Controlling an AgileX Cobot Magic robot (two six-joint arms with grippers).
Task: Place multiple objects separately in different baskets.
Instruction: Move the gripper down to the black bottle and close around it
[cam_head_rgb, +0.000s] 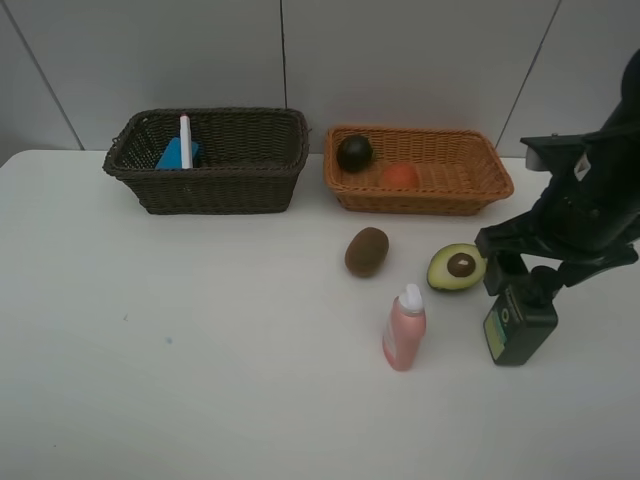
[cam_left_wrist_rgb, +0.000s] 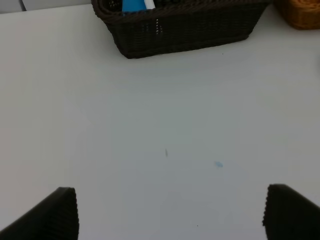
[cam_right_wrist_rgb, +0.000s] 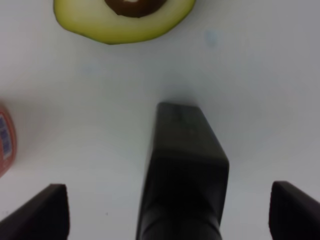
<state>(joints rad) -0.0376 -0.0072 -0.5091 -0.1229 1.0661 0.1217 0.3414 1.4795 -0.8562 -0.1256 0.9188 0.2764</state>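
The right hand (cam_right_wrist_rgb: 172, 212) is spread wide over the dark green boxy bottle (cam_head_rgb: 520, 325) on the white tabletop (cam_head_rgb: 200, 350) — maybe not touching it. The left hand (cam_left_wrist_rgb: 170, 215) is spread too — above the tabletop, facing the dark brown woven basket (cam_left_wrist_rgb: 180, 30).

This looks like a robotics lab station: a smooth white table (cam_head_rgb: 150, 380) fills the lower frame, plain pale grey wall panels (cam_head_rgb: 400, 60) with thin dark seams run across the top, and a black jointed robot arm (cam_head_rgb: 590, 200) stands at the right edge.
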